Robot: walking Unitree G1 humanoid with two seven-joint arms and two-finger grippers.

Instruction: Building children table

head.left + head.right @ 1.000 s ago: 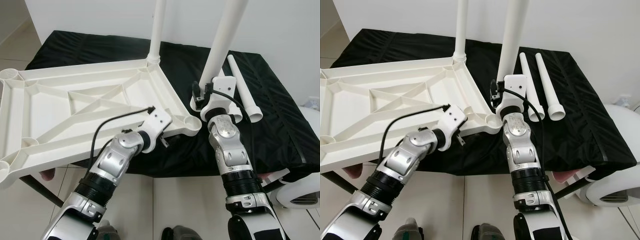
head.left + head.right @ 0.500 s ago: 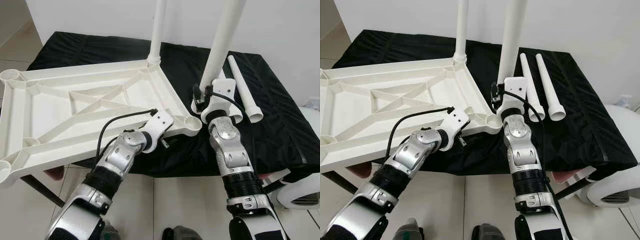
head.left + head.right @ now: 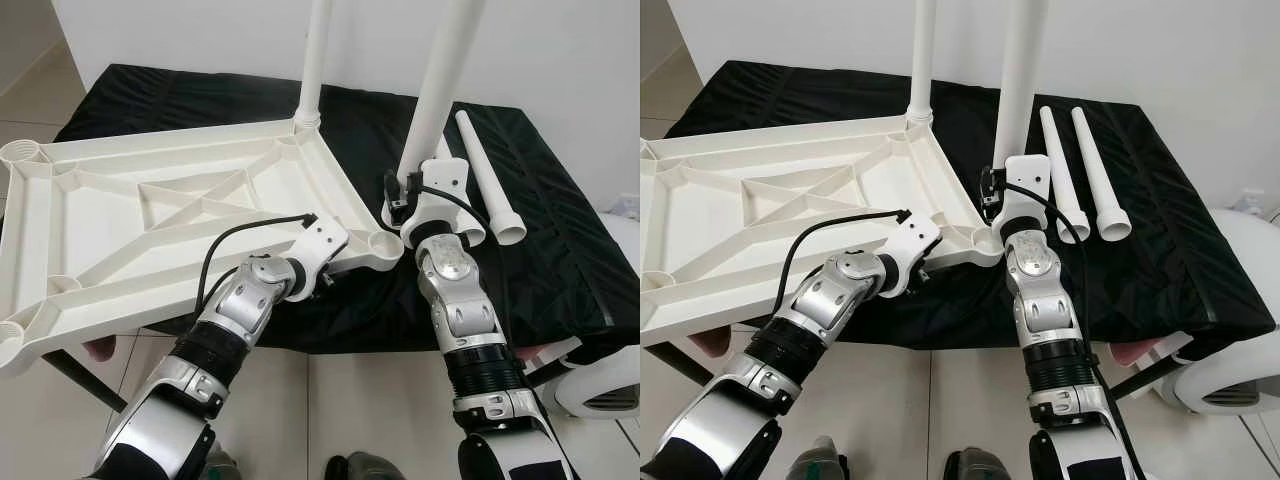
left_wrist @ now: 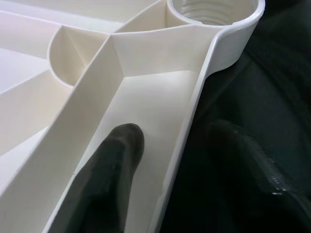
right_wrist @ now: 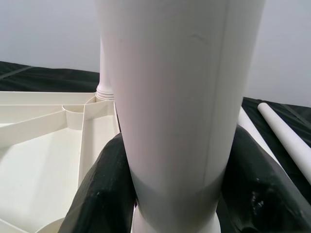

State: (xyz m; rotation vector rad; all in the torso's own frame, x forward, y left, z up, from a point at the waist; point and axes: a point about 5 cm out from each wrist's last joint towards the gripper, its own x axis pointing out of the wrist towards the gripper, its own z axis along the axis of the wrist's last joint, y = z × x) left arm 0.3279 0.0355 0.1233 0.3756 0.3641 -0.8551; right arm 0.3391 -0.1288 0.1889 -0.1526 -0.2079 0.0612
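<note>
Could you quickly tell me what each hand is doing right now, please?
Left hand: open astride the tabletop rim, near an empty corner socket.
Right hand: closed around an upright table leg.

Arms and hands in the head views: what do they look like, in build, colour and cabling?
Both arms are silver metal with rounded joint housings and black ribbed collars near the forearm. Each wrist carries a white blocky camera housing. A black cable loops from the left hand back along its arm; a long black cable runs from the right hand back along its arm. The wrist views show long, matte black fingers.
</note>
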